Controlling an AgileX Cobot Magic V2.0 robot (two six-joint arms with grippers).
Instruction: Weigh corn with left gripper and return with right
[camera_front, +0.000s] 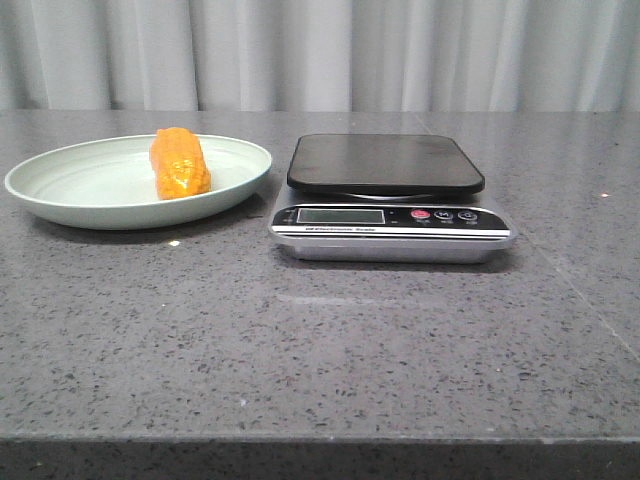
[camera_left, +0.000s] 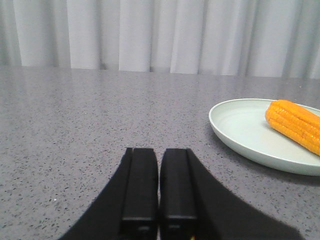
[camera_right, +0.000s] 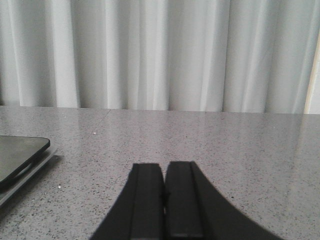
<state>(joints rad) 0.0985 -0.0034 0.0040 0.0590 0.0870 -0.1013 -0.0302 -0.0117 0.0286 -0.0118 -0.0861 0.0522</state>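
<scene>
The orange-yellow corn (camera_front: 179, 164) lies on a pale green plate (camera_front: 90, 205) at the left of the table; it also shows in the left wrist view (camera_left: 295, 125) on the plate (camera_left: 240, 135). A kitchen scale (camera_front: 390, 200) with a black platform stands at the middle, its platform bare; its edge shows in the right wrist view (camera_right: 20, 160). My left gripper (camera_left: 160, 150) is shut and empty, low over the table, apart from the plate. My right gripper (camera_right: 164, 165) is shut and empty, beside the scale. Neither gripper shows in the front view.
A grey speckled stone table (camera_front: 320, 340) carries everything, with its front edge near the bottom of the front view. A white curtain (camera_front: 320, 50) hangs behind the table's far edge.
</scene>
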